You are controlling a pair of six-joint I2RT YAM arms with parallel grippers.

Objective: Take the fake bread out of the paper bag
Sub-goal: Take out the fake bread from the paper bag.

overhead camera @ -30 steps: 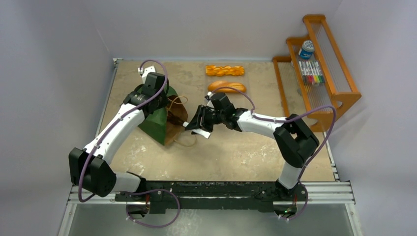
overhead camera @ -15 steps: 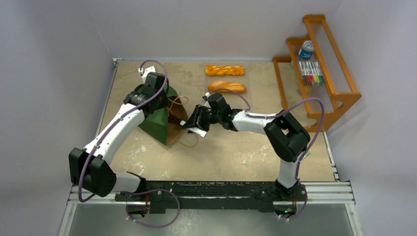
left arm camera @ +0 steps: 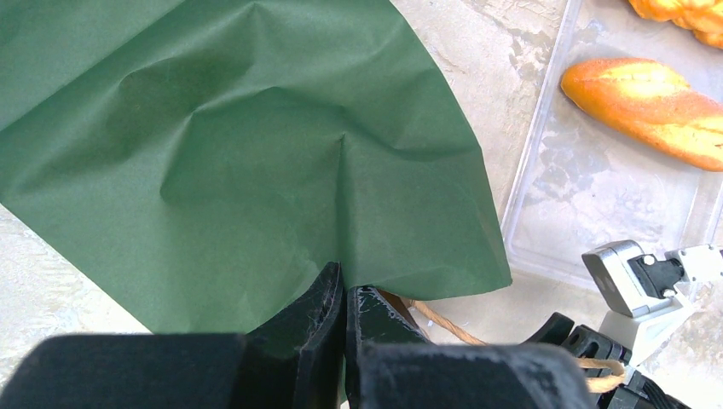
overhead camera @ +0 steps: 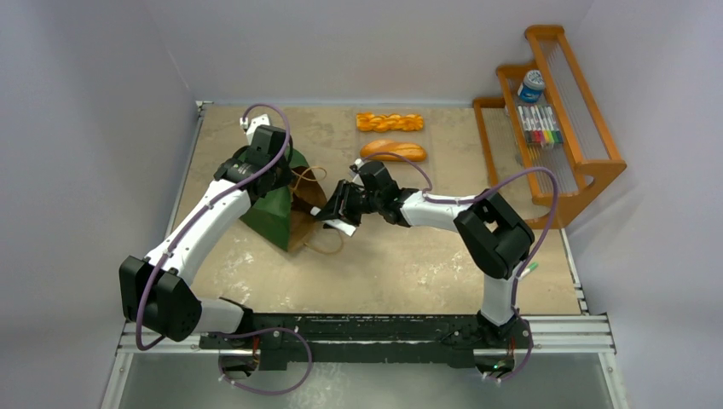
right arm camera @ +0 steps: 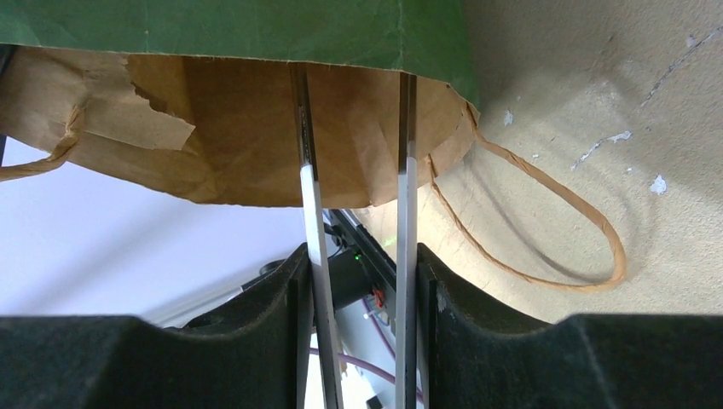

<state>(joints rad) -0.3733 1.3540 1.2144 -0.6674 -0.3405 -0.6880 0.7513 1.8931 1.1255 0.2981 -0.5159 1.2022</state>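
The dark green paper bag (overhead camera: 271, 209) lies on its side on the table, its brown mouth facing right. My left gripper (overhead camera: 286, 176) is shut on the bag's upper edge (left arm camera: 256, 153), near a cord handle. My right gripper (overhead camera: 338, 213) is shut on long metal tongs (right arm camera: 309, 170), whose two arms reach into the bag's brown inside (right arm camera: 239, 128). No bread shows inside the bag. A braided stick (overhead camera: 390, 122) and an oblong loaf (overhead camera: 393, 151) lie at the back of the table; the loaf (left arm camera: 648, 98) also shows in the left wrist view.
A clear plastic tray (left arm camera: 546, 170) lies under the loaf. An orange wooden rack (overhead camera: 588, 166) stands at the right with markers (overhead camera: 539, 126) and a blue jar (overhead camera: 531, 85) with a whitish lid. A cord handle (right arm camera: 546, 221) loops on the table by the bag's mouth.
My right gripper has moved slightly left with the tongs, at the bag's mouth, and its elbow has swung slightly left. The left arm and the bag have stayed put.
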